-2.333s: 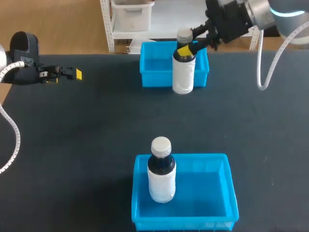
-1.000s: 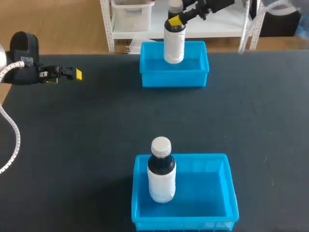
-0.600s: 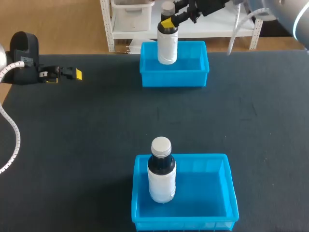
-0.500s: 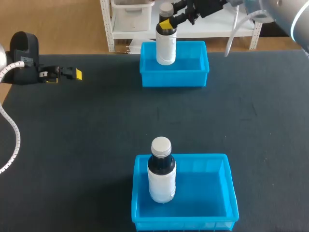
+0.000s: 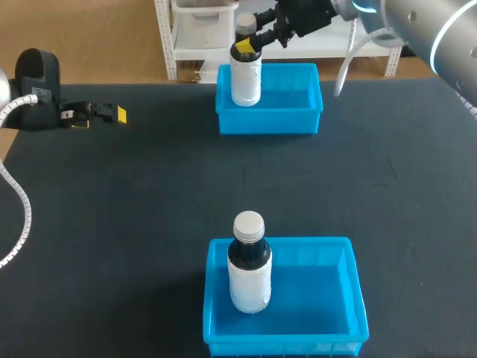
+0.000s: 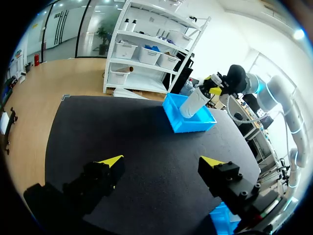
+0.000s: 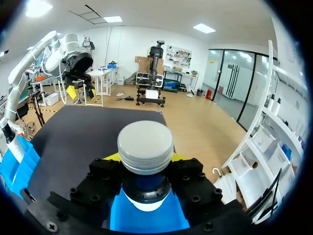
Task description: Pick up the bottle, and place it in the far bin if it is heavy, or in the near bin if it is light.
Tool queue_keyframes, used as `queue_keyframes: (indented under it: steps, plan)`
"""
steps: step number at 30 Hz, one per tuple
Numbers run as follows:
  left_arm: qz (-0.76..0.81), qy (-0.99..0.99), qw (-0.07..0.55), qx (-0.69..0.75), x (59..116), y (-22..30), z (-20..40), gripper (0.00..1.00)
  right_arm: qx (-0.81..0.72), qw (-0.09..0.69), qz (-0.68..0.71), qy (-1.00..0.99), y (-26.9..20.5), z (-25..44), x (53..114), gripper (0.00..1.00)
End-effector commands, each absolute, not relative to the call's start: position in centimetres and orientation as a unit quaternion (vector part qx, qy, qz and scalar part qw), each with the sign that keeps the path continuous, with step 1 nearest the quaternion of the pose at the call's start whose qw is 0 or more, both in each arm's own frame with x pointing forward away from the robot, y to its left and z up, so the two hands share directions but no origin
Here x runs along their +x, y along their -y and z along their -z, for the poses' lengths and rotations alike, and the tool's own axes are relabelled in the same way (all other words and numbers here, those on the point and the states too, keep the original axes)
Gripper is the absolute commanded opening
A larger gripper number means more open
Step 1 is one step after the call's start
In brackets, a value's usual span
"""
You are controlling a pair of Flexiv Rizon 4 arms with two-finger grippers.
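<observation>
- The right claw [image 5: 244, 46], reaching in from the upper right of the head view, had carried the bottle [image 5: 246, 78] leftward. 2.3 seconds ago the bottle stood at the front right of the far bin [image 5: 298, 119]; now it was over that bin's left end.
- The claw was clamped on the bottle's neck just under the grey cap, one finger on each side.
- The left claw [image 5: 113, 114], at the left edge, had not shifted; its yellow tips stood wide apart around nothing.
- A second bottle [image 5: 249, 272] had kept its place upright at the left of the near bin [image 5: 350, 291].
- The held bottle hung close to the far bin's left wall, with blue floor showing to its right.
- The dark table [image 5: 149, 224] stretched between the bins, which lay well apart.
- Both bottles wore white sleeves; no writing could be read.
</observation>
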State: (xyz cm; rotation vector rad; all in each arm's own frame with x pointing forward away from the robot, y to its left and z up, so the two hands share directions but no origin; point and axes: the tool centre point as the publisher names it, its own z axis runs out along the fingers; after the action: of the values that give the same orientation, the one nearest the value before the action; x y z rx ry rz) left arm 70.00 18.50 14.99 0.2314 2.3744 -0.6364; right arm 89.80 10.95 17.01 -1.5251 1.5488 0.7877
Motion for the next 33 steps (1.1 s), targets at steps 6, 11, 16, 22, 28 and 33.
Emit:
queue_keyframes:
  steps: [6, 11, 16, 22, 28, 33]
  plan:
    - [0.243, -0.908, 0.330, 0.088, 70.0, -18.5, -15.0, 1.00, -0.649, 0.314, -0.399, -0.566, -11.6, -16.1, 91.2, 0.00]
    - [0.243, -0.908, 0.330, 0.088, 70.0, -18.5, -15.0, 1.00, -0.647, 0.311, -0.405, -0.566, -11.8, -15.6, 91.4, 0.00]
    - [0.243, -0.908, 0.330, 0.088, 70.0, -18.5, -15.0, 1.00, -0.645, 0.309, -0.409, -0.566, -11.9, -15.2, 91.4, 0.00]
    - [0.243, -0.908, 0.330, 0.088, 70.0, -18.5, -15.0, 1.00, -0.644, 0.305, -0.411, -0.568, -11.9, -14.4, 91.5, 0.00]
    - [0.243, -0.908, 0.330, 0.088, 70.0, -18.5, -15.0, 1.00, -0.641, 0.302, -0.414, -0.572, -11.7, -13.7, 91.6, 0.00]
    - [0.243, -0.908, 0.330, 0.088, 70.0, -18.5, -15.0, 1.00, -0.638, 0.301, -0.416, -0.574, -11.7, -13.5, 91.7, 0.01]
